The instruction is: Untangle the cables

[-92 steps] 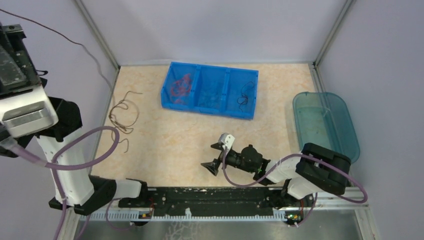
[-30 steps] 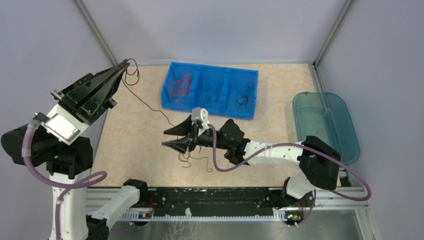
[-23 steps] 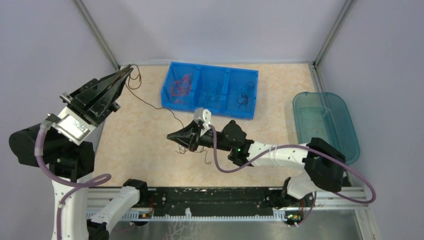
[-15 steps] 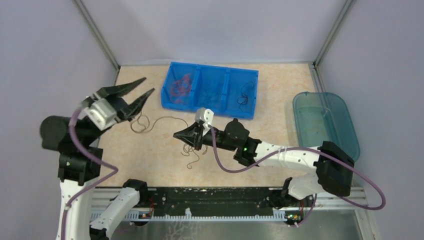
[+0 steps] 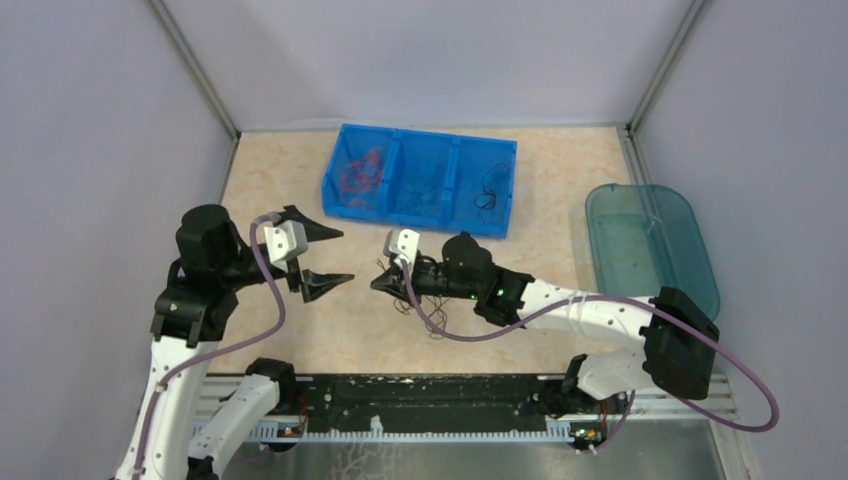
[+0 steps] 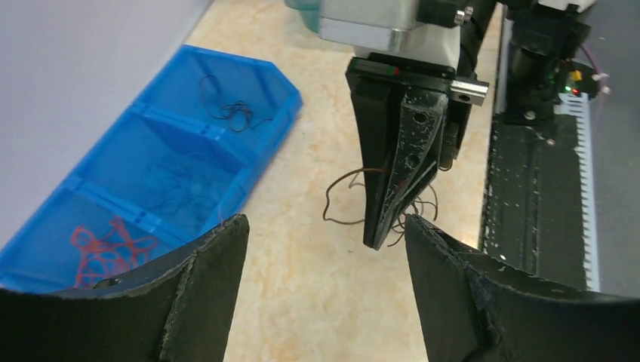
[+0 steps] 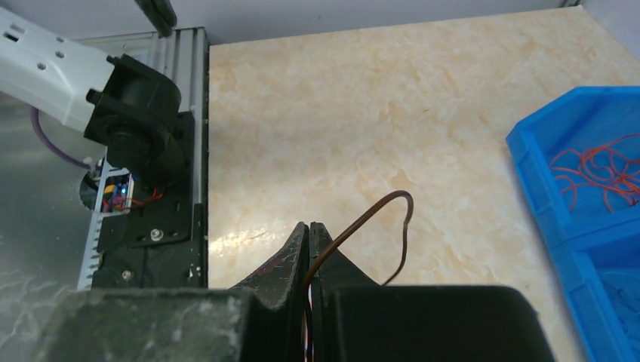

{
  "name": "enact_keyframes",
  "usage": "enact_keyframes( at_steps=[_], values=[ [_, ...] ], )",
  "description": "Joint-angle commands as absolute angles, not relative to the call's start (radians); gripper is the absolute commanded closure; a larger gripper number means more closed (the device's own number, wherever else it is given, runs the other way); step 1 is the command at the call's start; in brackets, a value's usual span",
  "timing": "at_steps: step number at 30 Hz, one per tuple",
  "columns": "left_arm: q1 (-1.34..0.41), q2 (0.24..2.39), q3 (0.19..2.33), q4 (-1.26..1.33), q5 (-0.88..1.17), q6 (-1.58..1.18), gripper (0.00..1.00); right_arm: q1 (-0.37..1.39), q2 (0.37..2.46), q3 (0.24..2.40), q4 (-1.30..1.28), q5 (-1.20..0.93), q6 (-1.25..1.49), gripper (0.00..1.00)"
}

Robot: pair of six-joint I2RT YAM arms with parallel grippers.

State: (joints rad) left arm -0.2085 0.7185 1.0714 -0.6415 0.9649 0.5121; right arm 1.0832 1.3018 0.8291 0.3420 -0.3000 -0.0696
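A thin brown cable (image 7: pixel 386 201) is pinched between the jaws of my shut right gripper (image 7: pixel 309 225), and a loop of it arches out to the right of the tips. From above, the rest of this cable (image 5: pixel 412 303) hangs in curls under the right gripper (image 5: pixel 378 283), low over the table's middle. My left gripper (image 5: pixel 345 256) stands open just left of it, nothing between its fingers (image 6: pixel 204 279). In the left wrist view the left gripper (image 6: pixel 326 219) faces the right gripper's shut tips (image 6: pixel 375 240) and the brown loop (image 6: pixel 327 205).
A blue three-part bin (image 5: pixel 420 132) sits at the back, with red cables (image 5: pixel 360 172) in its left part, thin dark ones (image 5: pixel 425 188) in the middle and black ones (image 5: pixel 487 192) on the right. A teal tray (image 5: pixel 700 250) lies at the right edge.
My left gripper let go of the cable's far end, opened and swung down and right towards the right gripper. The right gripper shut on the brown cable, which dropped into a loose clump.
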Motion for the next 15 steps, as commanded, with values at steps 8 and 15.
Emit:
enact_keyframes(
  at_steps=[8, 15],
  values=[
    [-0.206, 0.806, 0.999, -0.805, 1.185, 0.756, 0.28, 1.078, 1.287, 0.895, 0.298, -0.459, -0.15, 1.0],
    [-0.224, 0.816, 0.974, -0.804, 1.243, 0.754, 0.36, 1.083, 1.326, 0.933, 0.313, -0.507, -0.128, 1.0]
  ],
)
